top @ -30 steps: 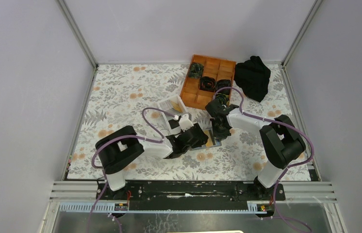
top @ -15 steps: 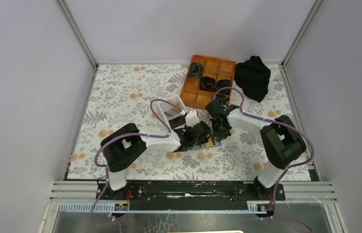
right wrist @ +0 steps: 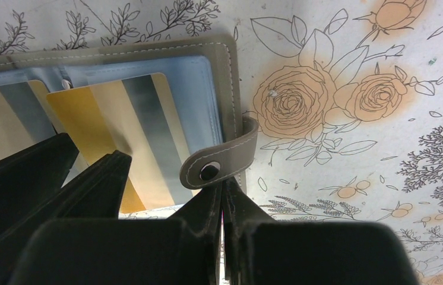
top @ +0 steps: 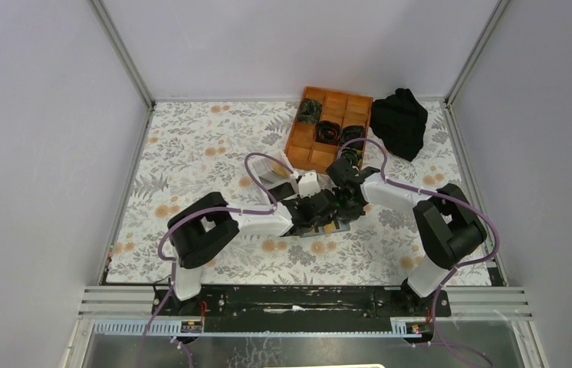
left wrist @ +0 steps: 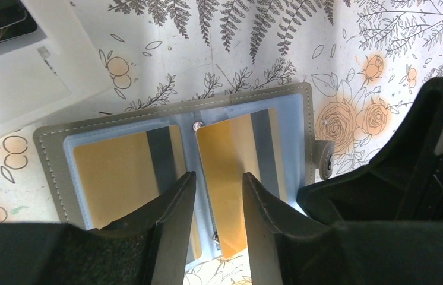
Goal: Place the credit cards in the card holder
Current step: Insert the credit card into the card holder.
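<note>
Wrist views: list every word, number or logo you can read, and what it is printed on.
None can be read.
Tan-gold cards: a grey stripe each, and an orange band on the right one, no print.
Card holder: plain, no lettering.
White box: one small grey mark, too faint to read.

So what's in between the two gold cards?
Only the pale blue middle fold of the card holder, with a little metal stud at its top. The left wrist view shows it best.
</note>
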Robot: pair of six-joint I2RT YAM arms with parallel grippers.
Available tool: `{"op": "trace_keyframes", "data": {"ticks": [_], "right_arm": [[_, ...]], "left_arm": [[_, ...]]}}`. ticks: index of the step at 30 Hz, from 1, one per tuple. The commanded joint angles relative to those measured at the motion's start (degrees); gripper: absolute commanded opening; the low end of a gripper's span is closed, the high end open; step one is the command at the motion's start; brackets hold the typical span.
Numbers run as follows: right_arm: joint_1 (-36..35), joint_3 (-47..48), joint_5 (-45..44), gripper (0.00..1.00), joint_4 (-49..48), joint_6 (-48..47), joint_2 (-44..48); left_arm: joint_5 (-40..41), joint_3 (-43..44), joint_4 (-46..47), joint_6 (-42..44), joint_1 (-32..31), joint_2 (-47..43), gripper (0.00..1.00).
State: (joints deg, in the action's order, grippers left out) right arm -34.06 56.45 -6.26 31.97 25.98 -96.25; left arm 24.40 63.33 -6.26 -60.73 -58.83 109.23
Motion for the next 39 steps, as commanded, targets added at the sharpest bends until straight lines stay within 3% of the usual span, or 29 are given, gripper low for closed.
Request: {"op": "trace_keyframes", "data": {"ticks": [1, 11, 22, 39], "right_arm": [[-0.3, -1.55, 4.26, 0.03, -1.04, 0.86, 0.13], [0.09, -2.0, 3.63, 0.06, -0.86, 0.82, 0.72], [1.18, -2.1, -0.87, 0.2, -0.8, 1.95, 6.46], [2.34, -5.51, -4.33, 0.18, -3.13, 4.88, 6.69]], "left_arm": [[1.09, 0.39, -6.14, 0.47, 0.23, 3.25, 0.42], [0.31, 3.42, -5.6, 0.36, 0.29, 5.02, 0.4], [-0.1, 3.44, -6.72, 0.0, 0.25, 6.2, 0.4], [-0.36, 2.0, -6.34, 3.27, 0.21, 4.36, 0.4]]}}
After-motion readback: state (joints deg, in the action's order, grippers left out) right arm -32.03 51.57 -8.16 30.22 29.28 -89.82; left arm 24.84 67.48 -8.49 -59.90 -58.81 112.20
